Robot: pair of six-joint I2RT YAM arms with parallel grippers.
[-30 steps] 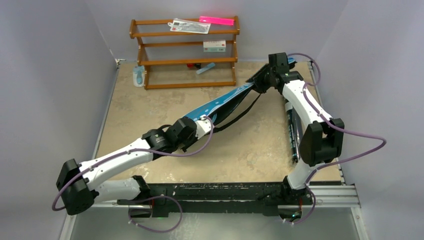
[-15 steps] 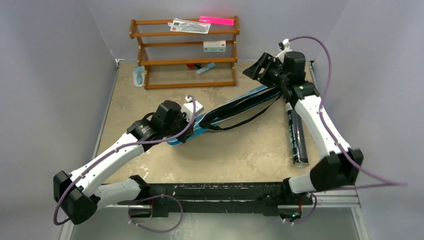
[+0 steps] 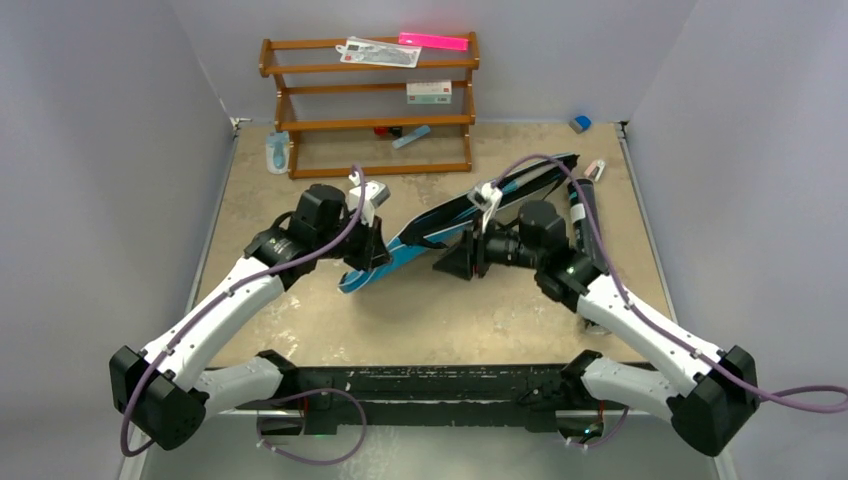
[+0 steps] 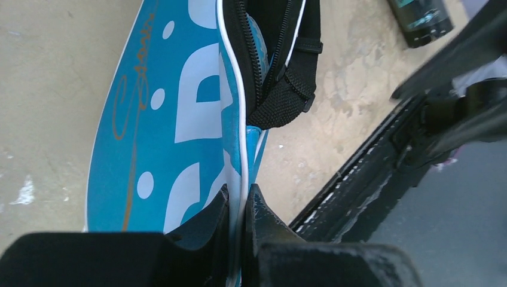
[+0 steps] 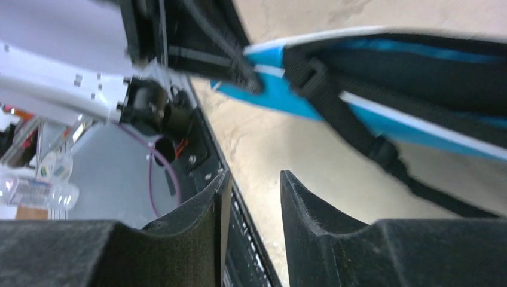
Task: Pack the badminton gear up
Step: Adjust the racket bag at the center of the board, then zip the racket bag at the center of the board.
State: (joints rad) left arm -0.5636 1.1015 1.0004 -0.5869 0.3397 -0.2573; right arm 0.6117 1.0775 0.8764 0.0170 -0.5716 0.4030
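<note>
**Change since the earlier frame:** the right arm has swung in from the far right corner to the middle of the surface (image 3: 420,320). The left arm has lifted the near end of the bag.

**Left hand** (image 4: 239,200): the fingers are pressed together on the white-piped edge of the blue SPORT racket bag (image 3: 415,238), pinching it near its near-left end.

**Right hand** (image 5: 252,179): the fingers are spread with nothing between them. It points toward the left arm from the near side of the bag, close to the bag's black strap (image 5: 359,137) but apart from it.

**Bag:** it runs diagonally across the surface from near-left to far-right, with its zip track (image 4: 248,60) along the upper edge.

**Black cylinder tube** (image 3: 584,203): it lies on the surface just right of the bag's far end, partly hidden by the right arm.

**Far edge:** the wooden three-tier rack (image 3: 370,105) stands here, with a pale-blue bottle (image 3: 277,152) just beside its left post.
</note>
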